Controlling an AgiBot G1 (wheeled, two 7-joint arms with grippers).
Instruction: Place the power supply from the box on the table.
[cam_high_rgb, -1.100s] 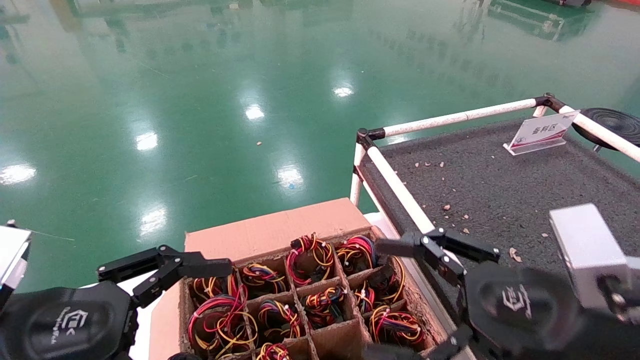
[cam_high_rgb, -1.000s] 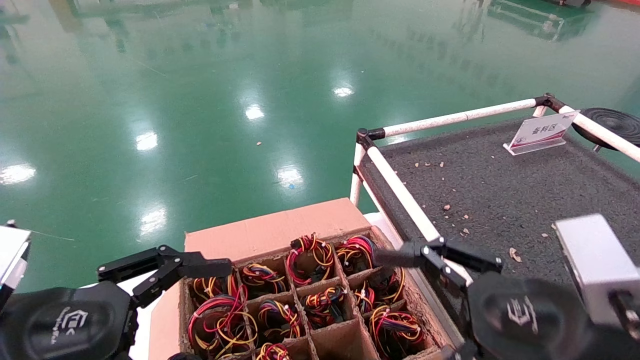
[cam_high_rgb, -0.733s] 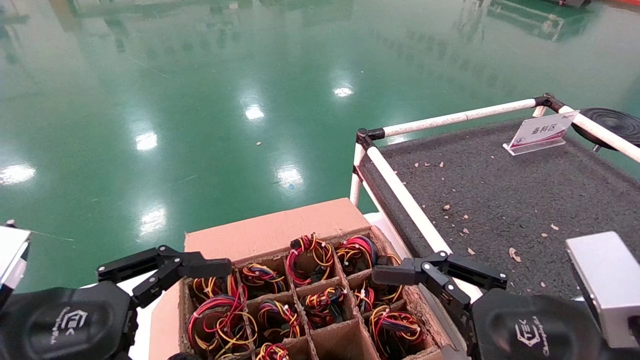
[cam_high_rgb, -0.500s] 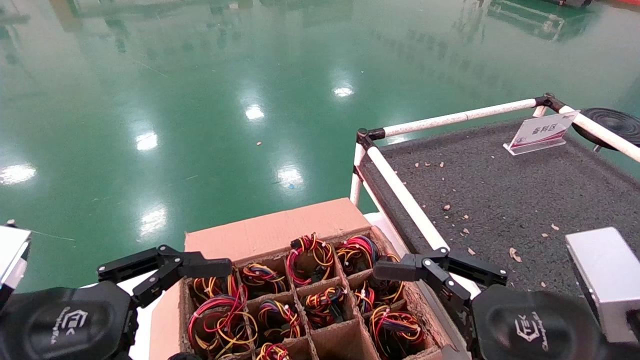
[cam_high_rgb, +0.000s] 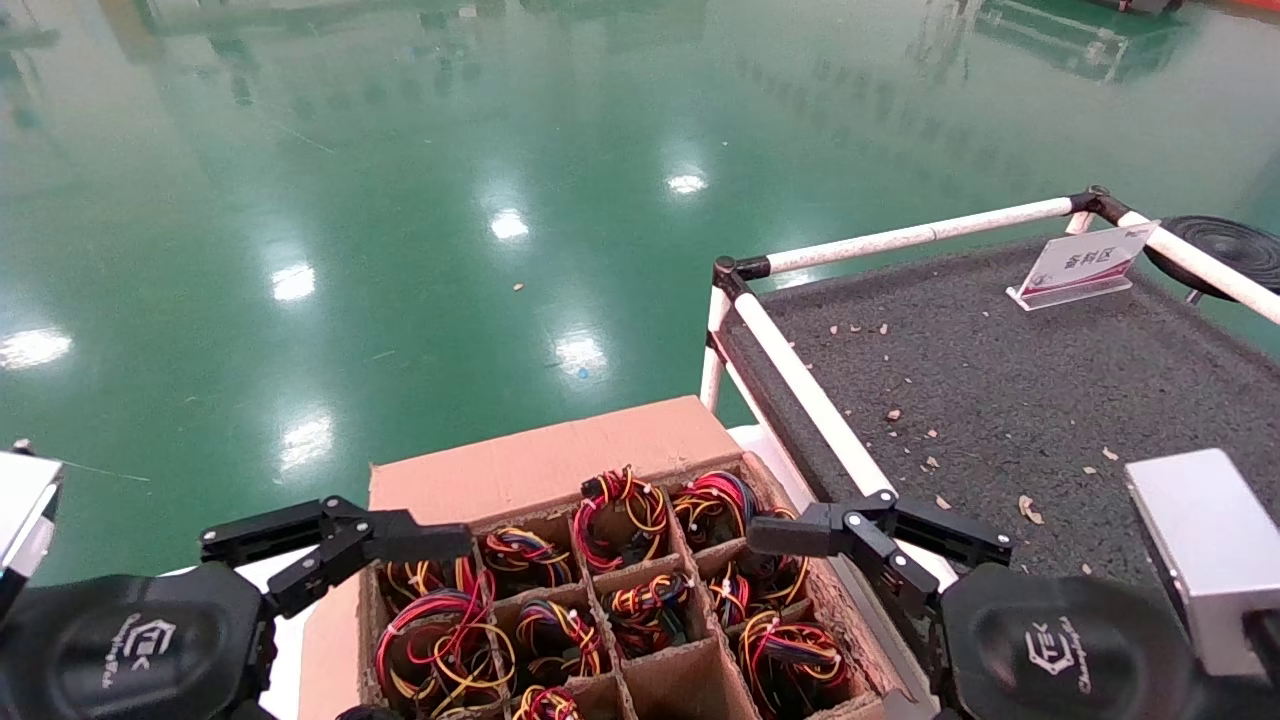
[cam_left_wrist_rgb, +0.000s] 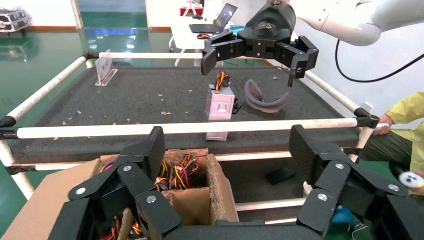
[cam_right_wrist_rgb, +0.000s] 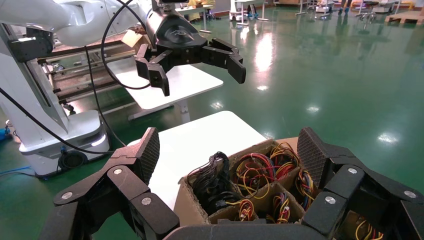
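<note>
Right gripper (cam_high_rgb: 880, 525) over box (cam_high_rgb: 560, 470) right edge — jaws apart, empty.

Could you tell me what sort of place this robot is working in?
Probably a factory or workshop floor: a glossy green floor, a tube-railed table, and a divided box of wired units.

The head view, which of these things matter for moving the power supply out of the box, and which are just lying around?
Job:
- box with wired power supplies in its cells
- table
- right gripper, open above the box's table-side cells
- left gripper, open at the opposite edge

Lying about:
- sign stand
- black disc
- scattered crumbs
</note>
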